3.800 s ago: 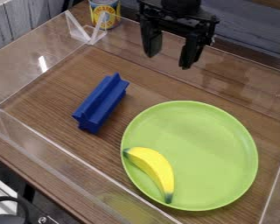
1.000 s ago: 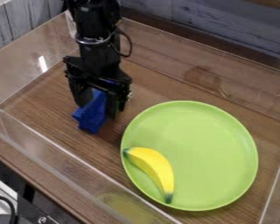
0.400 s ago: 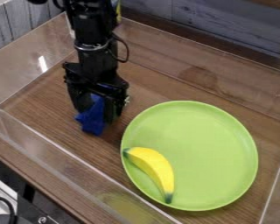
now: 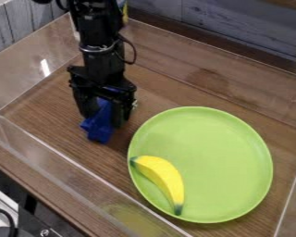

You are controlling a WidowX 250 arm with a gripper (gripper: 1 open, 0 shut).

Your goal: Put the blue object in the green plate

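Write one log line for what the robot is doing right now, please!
phase: grasping | tool: closed, pointing down, jaws holding blue object | blue object: on table, not lifted | green plate: holds only banana

**Black Arm, Boxy Gripper**

The arm [image 4: 99,37] is finished entirely in black, built of stacked, blocky segments. A dark cable seems to loop beside the wrist, though this is hard to confirm. The gripper [image 4: 103,109] is formed by a wide rectangular body from which two flat black fingers [image 4: 79,104] extend.

Bright even light, soft shadows, white glare on clear walls [image 4: 40,65], slightly coarse, low-resolution picture
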